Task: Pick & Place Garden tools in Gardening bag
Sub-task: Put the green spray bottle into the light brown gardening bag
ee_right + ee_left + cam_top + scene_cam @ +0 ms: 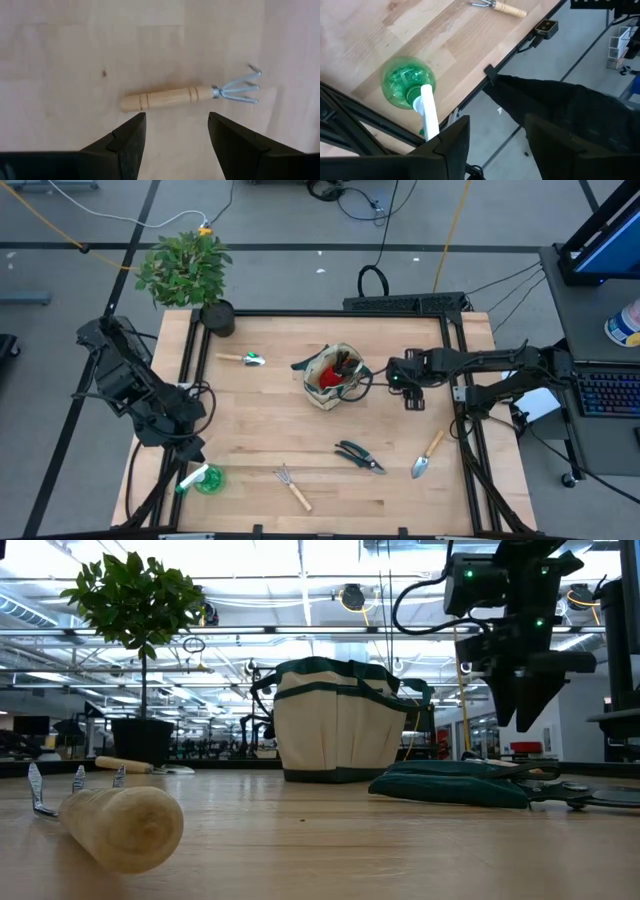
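The beige gardening bag (335,376) with green trim stands upright mid-table, with red-black gloves (338,366) inside. My right gripper (412,394) is open just right of the bag, clear of the table, pointing down (525,705). Its wrist view shows a wooden-handled rake (175,97) lying flat below the open fingers (176,117). My left gripper (495,150) is open and empty at the table's left edge, near the green-white sprayer (204,478), which stands upright. Another rake (293,487), the dark shears (360,457) and a trowel (428,455) lie flat near the front.
A leafy plant (188,268) in a black pot (217,317) stands at the far left corner. A small wooden-handled tool (243,359) lies left of the bag. A black frame (460,360) edges the table. Bare wood shows between the bag and the front tools.
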Robot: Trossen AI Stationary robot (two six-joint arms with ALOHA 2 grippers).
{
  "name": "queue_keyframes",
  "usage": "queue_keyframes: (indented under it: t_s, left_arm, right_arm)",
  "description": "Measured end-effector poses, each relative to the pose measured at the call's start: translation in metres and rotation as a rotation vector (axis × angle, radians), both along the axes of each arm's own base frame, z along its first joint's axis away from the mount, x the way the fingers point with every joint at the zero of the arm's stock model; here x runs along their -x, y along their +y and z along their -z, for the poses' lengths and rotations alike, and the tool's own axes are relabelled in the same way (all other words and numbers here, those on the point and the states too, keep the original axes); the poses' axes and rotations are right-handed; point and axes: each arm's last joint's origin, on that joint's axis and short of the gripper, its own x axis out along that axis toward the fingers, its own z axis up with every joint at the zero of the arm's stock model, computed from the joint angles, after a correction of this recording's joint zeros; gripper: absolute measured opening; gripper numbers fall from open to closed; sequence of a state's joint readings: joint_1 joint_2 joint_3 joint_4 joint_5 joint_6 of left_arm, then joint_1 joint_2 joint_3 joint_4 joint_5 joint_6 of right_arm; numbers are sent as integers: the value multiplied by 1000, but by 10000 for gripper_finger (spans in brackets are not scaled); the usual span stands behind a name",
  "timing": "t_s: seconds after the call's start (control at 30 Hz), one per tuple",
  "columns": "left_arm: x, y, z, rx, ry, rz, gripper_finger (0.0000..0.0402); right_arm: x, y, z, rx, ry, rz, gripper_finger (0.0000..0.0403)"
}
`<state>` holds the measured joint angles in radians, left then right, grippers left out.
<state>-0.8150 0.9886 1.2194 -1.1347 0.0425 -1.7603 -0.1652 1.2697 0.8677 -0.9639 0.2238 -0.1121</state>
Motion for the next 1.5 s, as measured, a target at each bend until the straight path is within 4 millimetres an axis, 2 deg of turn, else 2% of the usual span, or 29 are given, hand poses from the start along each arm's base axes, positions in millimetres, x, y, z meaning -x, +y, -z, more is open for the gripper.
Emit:
queue_keyframes:
  t_s: [0.17, 0.43, 0.67, 1.07, 1.5]
  left_arm:
    - [0, 0, 0, 0, 0, 0, 240]
    - [1, -1, 0, 24, 27, 4, 298]
    - [1, -4, -2, 103, 71, -2, 325]
    - [-1, -34, 13, 30, 162, 71, 332]
    - [3, -58, 37, -119, 326, 53, 382]
  right_arm:
    - [6, -4, 0, -3, 38, 100, 202]
    - [13, -8, 1, -13, 75, 200, 145]
    - [14, -11, 1, -16, 66, 256, 116]
    - [20, -16, 14, -23, 76, 317, 139]
    - [22, -21, 14, -24, 76, 342, 155]
